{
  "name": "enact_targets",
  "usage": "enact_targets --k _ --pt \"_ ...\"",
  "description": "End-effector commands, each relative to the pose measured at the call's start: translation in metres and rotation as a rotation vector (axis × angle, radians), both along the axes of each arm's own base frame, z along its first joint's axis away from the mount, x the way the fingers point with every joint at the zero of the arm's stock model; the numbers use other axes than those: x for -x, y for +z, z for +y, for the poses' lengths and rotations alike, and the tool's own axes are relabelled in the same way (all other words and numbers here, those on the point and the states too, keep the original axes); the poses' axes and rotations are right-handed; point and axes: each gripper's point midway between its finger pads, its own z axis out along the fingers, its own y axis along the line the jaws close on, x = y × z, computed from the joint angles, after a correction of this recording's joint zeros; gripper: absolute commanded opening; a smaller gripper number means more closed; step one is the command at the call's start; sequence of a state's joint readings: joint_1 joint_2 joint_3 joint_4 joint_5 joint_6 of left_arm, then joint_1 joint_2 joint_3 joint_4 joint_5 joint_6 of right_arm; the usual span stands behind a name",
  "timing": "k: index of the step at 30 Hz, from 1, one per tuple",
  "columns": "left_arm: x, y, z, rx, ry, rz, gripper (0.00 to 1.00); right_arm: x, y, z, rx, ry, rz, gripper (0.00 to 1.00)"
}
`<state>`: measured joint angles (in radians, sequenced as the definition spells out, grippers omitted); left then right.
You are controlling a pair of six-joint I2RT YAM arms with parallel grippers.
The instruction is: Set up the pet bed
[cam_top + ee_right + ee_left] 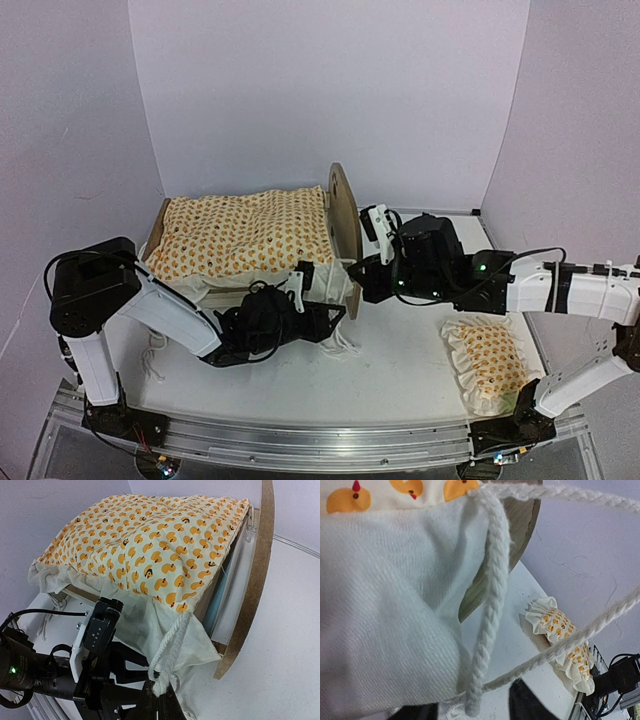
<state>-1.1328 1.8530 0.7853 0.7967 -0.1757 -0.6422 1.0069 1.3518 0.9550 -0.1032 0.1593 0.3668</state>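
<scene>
Pet bed (pixel 340 215) at the back of the table (pixel 400 370), long way left to right, quilt (pixel 250 230) on top. Right gripper (pixel 160 700) just past its right end, pinched shut on the quilt's white cord (pixel 170 645). Left gripper (pixel 305 290) close by the front side, deep in the quilt; about half open and closing. Pillow (pixel 490 355) nearer the right arm.

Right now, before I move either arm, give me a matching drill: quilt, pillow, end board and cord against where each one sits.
Things:
1. quilt
2. pillow
3. end board
4. white cord

Places:
A. lying loose on the table, apart from the bed
B. standing upright at the bed's right end
C. running from the quilt's corner into the right gripper
D. spread over the pet bed

Pairs: 1-D, 2-A, 3-B, 4-C.
</scene>
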Motion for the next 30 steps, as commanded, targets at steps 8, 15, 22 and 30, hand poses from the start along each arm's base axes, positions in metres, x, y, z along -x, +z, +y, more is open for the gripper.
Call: enact_targets --k 8,15,22,30 --pt "-0.005 0.048 0.024 0.013 0.042 -0.087 0.10 -0.032 0.053 -0.004 0.103 -0.076 -0.249 0.00" --pt "-0.006 0.054 0.046 -0.097 0.031 -0.043 0.00 -0.076 0.093 0.012 0.266 -0.102 -0.448 0.00" --pt "-0.026 0.068 0.076 -0.240 0.167 -0.071 0.00 -0.111 0.106 0.024 0.359 -0.068 -0.541 0.00" --pt "-0.070 0.094 0.097 -0.395 0.289 -0.117 0.00 -0.132 0.101 0.057 0.421 0.112 -0.633 0.00"
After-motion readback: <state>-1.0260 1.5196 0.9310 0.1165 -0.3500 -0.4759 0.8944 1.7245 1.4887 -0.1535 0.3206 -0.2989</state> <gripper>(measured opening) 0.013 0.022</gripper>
